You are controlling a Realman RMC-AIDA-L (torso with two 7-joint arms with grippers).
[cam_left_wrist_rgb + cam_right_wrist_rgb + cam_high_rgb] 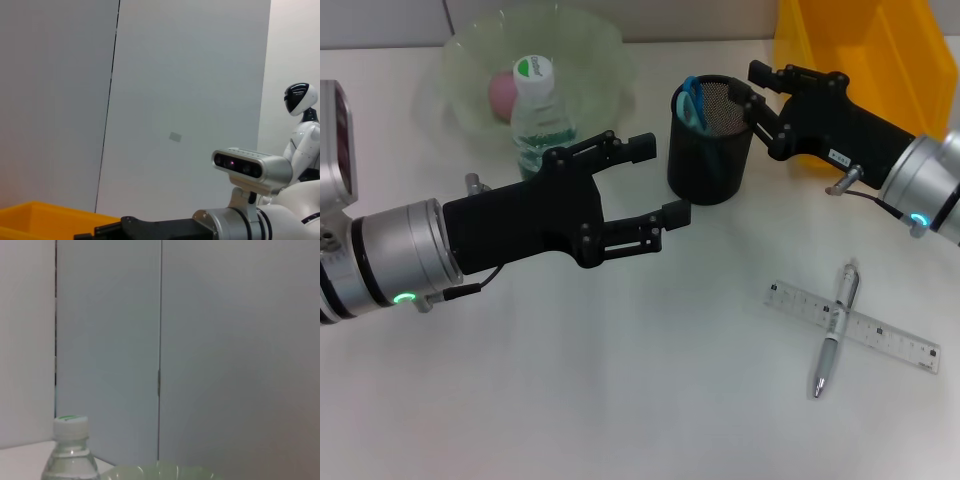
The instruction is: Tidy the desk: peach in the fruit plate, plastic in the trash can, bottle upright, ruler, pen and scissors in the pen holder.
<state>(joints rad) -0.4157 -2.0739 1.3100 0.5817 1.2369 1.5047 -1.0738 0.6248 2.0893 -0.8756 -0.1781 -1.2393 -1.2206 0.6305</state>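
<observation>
On the white surface (620,400), the black mesh pen holder (710,140) stands upright at the far middle, with the blue-handled scissors (692,102) standing inside it against its left wall. The right pincer (756,98), black and reaching in from the right, sits at the holder's far right rim; its fingers are slightly apart. The left pincer (667,180), also black, stretches in from the left with its fingers spread wide apart and nothing between them; its near fingertip (676,213) is just beside the holder's lower left wall.

The clear plastic bottle with a white and green cap (540,115) stands upright just beyond the left pincer, at the near edge of the translucent pale green fruit plate (590,50). The pink peach (503,96) lies in that plate, just left of the bottle. In the right wrist view the bottle's cap (71,426) and the plate's rim (160,471) show against a grey wall.

The transparent ruler (890,340) lies flat at the near right, and the silver pen (836,328) lies across it, tip pointing near. The yellow plastic bin (870,40) stands at the far right, behind the right arm; its edge (45,215) also shows in the left wrist view.
</observation>
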